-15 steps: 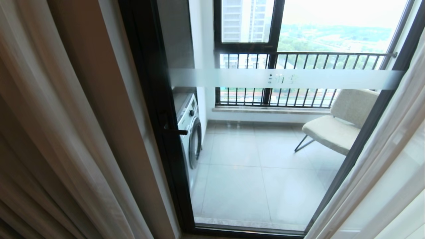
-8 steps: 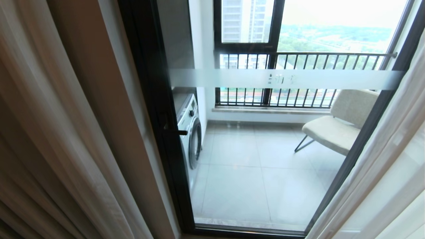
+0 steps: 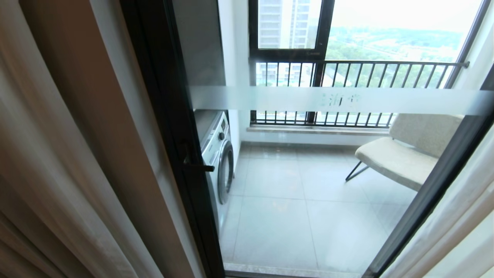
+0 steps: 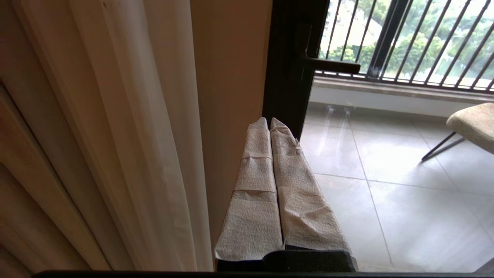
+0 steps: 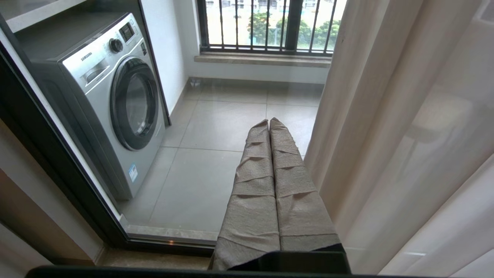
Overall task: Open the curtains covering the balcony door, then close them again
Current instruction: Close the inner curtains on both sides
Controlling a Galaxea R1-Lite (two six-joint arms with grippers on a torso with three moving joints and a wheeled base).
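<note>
View shifted closer to balcony door (image 3: 308, 185), curtains (image 3: 58, 154) parted, both end effectors pressed together.

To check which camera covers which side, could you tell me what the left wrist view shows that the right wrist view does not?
Only the left wrist view shows the door handle, the chair and the shut left gripper beside the cream curtains. Only the right wrist view shows the washing machine and the shut right gripper. Both show the balcony door's black frame, tiled floor and railing.
</note>
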